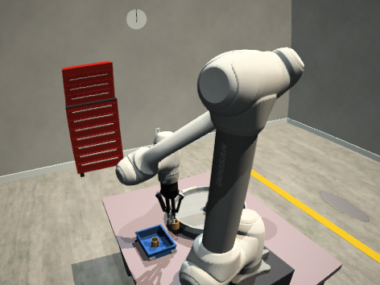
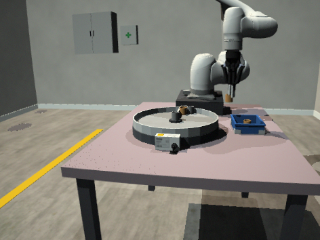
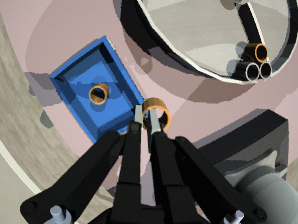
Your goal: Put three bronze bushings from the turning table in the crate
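Bronze shows between the fingers of the gripper (image 1: 171, 220) (image 2: 232, 93) (image 3: 146, 113): a held bushing (image 1: 175, 225) (image 2: 228, 97) (image 3: 159, 104) is pinched by its wall, with the jaws drawn nearly together. It is carried above the pink table (image 1: 117, 209) (image 2: 203, 163) (image 3: 30, 20), apart from the surface. In the wrist view, it is seen just beside the near corner of the blue crate (image 1: 162, 253) (image 2: 249, 130) (image 3: 123, 66), not over its interior; its exact height cannot be told.

Inside the crate, one bronze bushing (image 1: 154, 242) (image 2: 247, 121) (image 3: 104, 89) is already placed, standing on the floor of the crate. Another bronze piece (image 2: 183, 110) (image 3: 254, 52) is left on the round turning table (image 1: 192, 231) (image 2: 176, 133) (image 3: 145, 57), near the rim and beside the end of a straight guide bar (image 3: 251, 25). Two grey bushings (image 3: 245, 70) are clustered against it at the rim side. A dark grey hub (image 2: 175, 116) is seen upright at the middle of the turning table in the exterior view.

From the top view, most of the turning table is hidden by the arm (image 1: 231, 161) (image 2: 203, 72). A small control box (image 2: 163, 142) is set at its outer side, and a red tool cabinet (image 1: 95, 134) is seen by the wall.
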{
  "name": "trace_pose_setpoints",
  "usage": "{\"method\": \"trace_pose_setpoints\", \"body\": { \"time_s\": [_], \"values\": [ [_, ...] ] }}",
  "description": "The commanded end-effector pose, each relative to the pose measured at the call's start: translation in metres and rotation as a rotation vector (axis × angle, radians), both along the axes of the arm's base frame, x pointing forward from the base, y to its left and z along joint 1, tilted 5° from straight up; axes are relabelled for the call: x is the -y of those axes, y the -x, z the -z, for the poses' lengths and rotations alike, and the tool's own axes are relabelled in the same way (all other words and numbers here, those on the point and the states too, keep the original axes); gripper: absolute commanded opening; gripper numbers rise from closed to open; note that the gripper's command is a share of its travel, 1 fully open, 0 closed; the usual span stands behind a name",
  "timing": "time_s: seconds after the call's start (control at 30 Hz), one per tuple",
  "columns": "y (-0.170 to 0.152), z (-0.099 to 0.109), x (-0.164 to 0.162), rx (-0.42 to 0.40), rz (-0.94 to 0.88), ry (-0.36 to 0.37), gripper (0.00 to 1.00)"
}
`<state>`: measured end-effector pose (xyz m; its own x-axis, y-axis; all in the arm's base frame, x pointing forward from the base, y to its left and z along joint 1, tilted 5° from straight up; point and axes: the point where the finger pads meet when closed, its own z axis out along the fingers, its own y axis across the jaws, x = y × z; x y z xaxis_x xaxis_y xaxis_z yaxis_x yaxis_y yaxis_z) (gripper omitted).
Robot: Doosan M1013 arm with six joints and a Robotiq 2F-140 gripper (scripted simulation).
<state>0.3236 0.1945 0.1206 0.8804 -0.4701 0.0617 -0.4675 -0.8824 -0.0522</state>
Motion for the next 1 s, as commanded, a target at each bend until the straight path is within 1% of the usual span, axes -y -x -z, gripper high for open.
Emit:
{"method": "trace_pose_setpoints", "body": {
  "time_s": [0.0, 0.2, 0.27, 0.4, 0.97],
  "values": [
    [0.003, 0.0, -0.042, 0.002, 0.004, 0.008, 0.0],
    [0.008, 0.0, -0.077, 0.002, 0.004, 0.008, 0.0],
    [0.008, 0.0, -0.077, 0.002, 0.004, 0.008, 0.0],
    [0.009, 0.0, -0.088, 0.002, 0.004, 0.008, 0.0],
    [0.009, 0.0, -0.091, 0.002, 0.004, 0.008, 0.0]
  ]
}}
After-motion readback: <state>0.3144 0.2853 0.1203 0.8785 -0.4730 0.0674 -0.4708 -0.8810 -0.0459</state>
